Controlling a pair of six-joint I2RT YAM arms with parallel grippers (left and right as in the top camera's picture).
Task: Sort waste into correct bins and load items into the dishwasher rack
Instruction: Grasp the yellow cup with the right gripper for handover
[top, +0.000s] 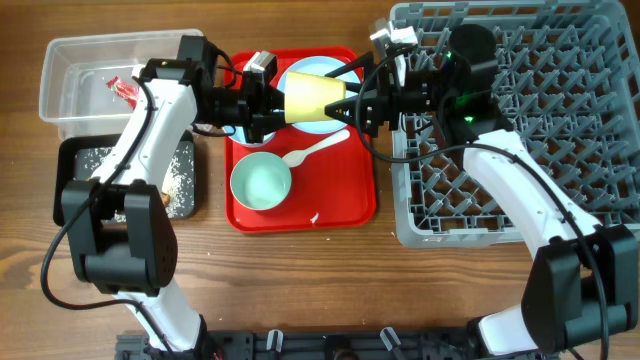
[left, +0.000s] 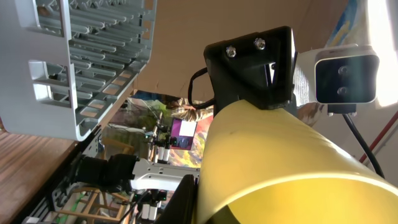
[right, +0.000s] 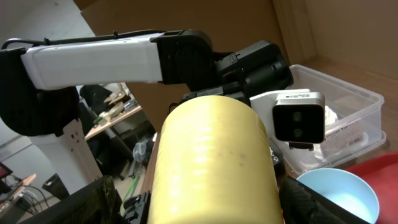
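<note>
The yellow cup (top: 312, 95) lies on its side in the air above the red tray, between both grippers. My left gripper (top: 272, 105) is shut on its rim end, with one finger against the outer wall in the left wrist view (left: 186, 199). My right gripper (top: 352, 104) straddles the cup's base end, its fingers spread on either side (right: 199, 208) with a gap on one side. The cup fills part of both wrist views (left: 280, 168) (right: 211, 162). A pale blue bowl (top: 261, 183) and a white spoon (top: 315, 150) lie on the tray. A pale blue dish (top: 322, 72) sits under the cup. The grey rack (top: 520, 130) stands at the right.
The flat red tray (top: 300, 215) is at the centre. The clear tub (top: 100, 60) at the far left holds a red-and-white wrapper (top: 125, 90). The black tray (top: 75, 160) in front of it holds rice grains (top: 180, 170). The rack's corner shows in the left wrist view (left: 81, 56).
</note>
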